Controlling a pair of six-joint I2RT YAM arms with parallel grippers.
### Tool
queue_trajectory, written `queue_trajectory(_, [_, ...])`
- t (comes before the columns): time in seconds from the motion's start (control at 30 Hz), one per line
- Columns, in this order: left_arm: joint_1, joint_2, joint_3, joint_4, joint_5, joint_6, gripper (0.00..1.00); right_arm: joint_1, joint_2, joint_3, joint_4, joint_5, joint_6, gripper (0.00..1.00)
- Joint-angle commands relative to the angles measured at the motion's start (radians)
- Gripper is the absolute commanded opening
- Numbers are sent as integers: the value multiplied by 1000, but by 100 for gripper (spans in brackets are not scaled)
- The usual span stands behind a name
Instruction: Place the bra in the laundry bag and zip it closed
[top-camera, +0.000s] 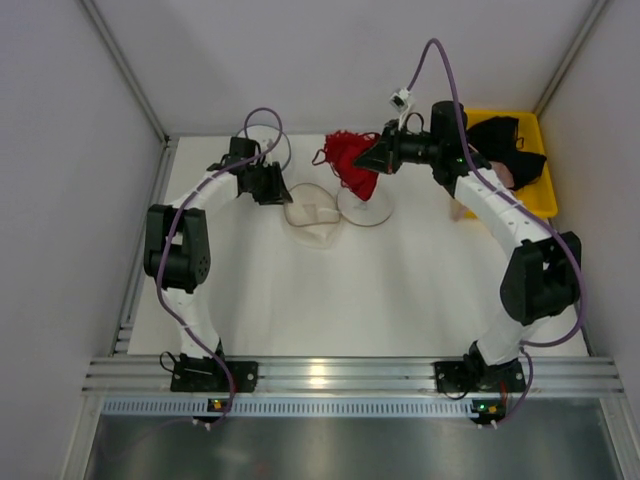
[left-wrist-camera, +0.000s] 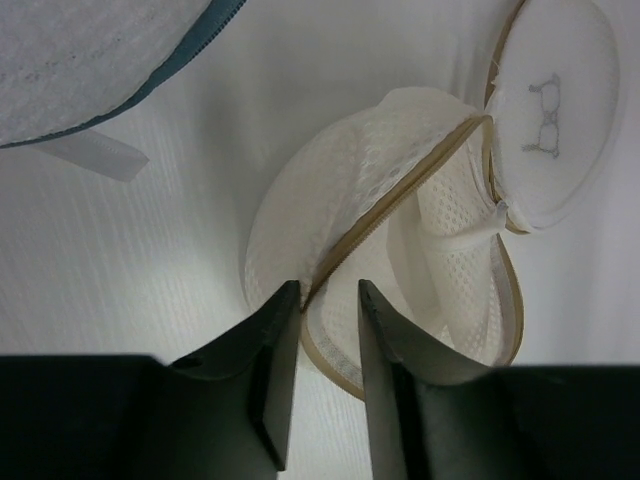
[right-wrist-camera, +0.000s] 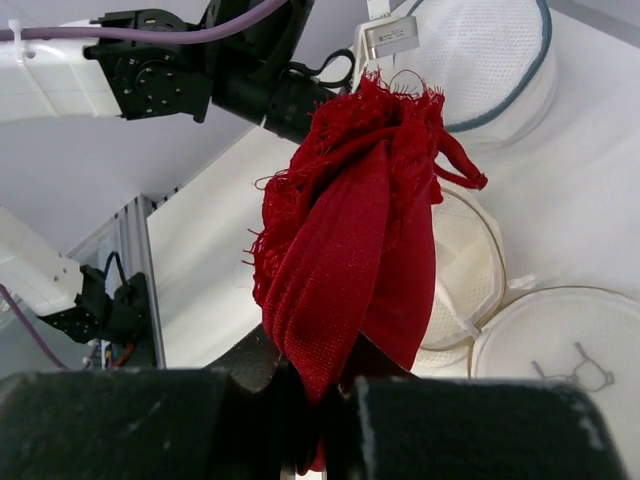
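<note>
Your red bra is off the table; the laundry bag lies unzipped.

You see the bra bunched into a crumpled red lace bundle. One end is pinched in the right gripper, a thin strap loops off its side, and it hangs in the air near the bag. The laundry bag is a white mesh pouch with a pale tan zip rim. It gapes open on the table, and its round flap, which bears the small dark mark, lies flat beside it.

bra hides right gripper fingertips and much of laundry bag behind it; dark-rimmed mesh bag cut off by frame edge; yellow bin at far right corner of table partly behind right arm, contents possibly dark cloth
</note>
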Motion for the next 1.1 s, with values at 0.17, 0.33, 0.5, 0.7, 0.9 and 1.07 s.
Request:
queue_trajectory(0.17, [-5, 2, -37, 9, 132, -12, 10, 9, -5, -10, 310, 0, 140, 0])
queue_trajectory(0.33, [-4, -25, -61, 3, 225, -40, 0, 31, 55, -14, 481, 77, 280, 0])
queue_trajectory(0.5, [5, -42, -66, 4, 334, -115, 0, 78, 124, -101, 669, 163, 413, 0])
queue_trajectory(0.7, [18, -36, -66, 6, 413, -146, 0, 144, 183, -263, 853, 279, 421, 0])
queue_trajectory(0.9, [25, -22, -55, 29, 442, -163, 0, 192, 300, -345, 946, 316, 481, 0])
queue_trajectory(1.07, [39, -4, -35, 26, 430, -150, 0, 192, 374, -368, 950, 241, 530, 0])
